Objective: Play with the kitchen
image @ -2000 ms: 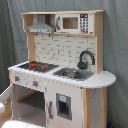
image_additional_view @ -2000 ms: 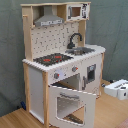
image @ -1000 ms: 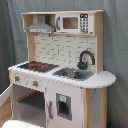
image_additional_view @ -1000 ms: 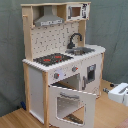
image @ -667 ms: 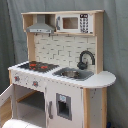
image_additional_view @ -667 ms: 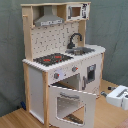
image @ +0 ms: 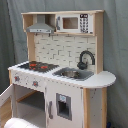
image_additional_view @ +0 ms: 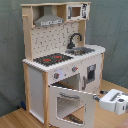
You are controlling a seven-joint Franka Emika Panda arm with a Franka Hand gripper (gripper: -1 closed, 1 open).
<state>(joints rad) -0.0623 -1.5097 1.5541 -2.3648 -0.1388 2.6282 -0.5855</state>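
Kitchen (image_additional_view: pixel 62 60) upright against grey backdrop, oven door (image_additional_view: pixel 70 105) swung open, low; gripper (image_additional_view: pixel 95 97) has edged in from second exterior view's right, now touching door edge; fingers' state: cannot tell; likely about to push door

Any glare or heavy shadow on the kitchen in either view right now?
First exterior view: even, soft light on the kitchen, no glare; the open oven cavity is shaded. Second exterior view: also evenly lit, the oven door swung open, the white hand bright at the second exterior view's right edge.
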